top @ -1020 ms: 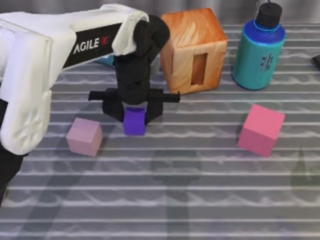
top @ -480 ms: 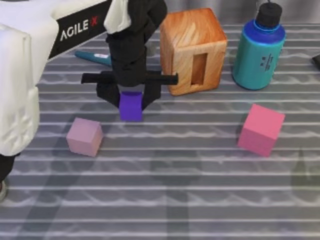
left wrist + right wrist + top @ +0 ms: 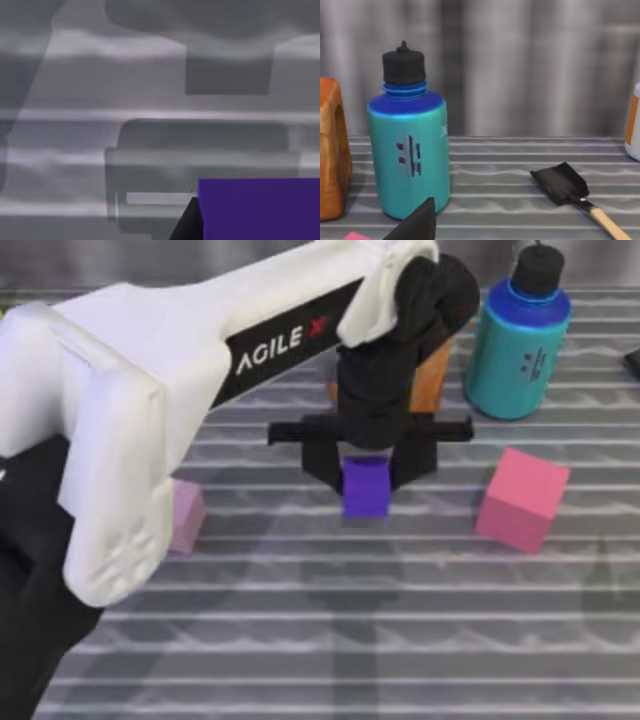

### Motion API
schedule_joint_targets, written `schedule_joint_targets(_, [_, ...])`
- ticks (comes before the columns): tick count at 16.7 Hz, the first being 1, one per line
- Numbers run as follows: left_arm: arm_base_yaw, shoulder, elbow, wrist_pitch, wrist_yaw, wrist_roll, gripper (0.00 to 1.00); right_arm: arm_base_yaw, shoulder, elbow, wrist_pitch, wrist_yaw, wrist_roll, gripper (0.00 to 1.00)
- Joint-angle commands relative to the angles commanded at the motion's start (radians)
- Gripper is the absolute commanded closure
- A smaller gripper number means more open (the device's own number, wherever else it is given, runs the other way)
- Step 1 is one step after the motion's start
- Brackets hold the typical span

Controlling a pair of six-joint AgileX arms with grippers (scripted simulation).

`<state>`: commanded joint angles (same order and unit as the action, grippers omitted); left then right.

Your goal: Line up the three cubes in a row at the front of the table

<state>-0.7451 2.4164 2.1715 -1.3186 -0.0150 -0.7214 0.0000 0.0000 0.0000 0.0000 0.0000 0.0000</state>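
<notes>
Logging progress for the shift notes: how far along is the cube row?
Nothing is placed yet. The left gripper holds the purple cube mid-table. Pale pink cube at left and hot pink cube at right still wait, unaligned.

Our left arm reaches from the top view's lower left across the bench's middle, wrist bent downward. Our left gripper (image 3: pixel 365 480) points down, its black fingers (image 3: pixel 322 462) closed on the small purple cube (image 3: pixel 365 488). Our right arm shows only one dark finger tip in the right wrist view.
</notes>
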Motion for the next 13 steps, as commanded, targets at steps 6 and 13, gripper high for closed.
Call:
schedule_joint_targets(6, [-0.181, 0.037, 0.114, -0.073, -0.006, -0.197, 1.0, 0.0, 0.0, 0.0, 0.0, 0.0, 0.0, 0.0])
schedule_joint_targets(13, [-0.176, 0.035, 0.039, 0.004, -0.006, -0.196, 1.0, 0.0, 0.0, 0.0, 0.0, 0.0, 0.0, 0.0])
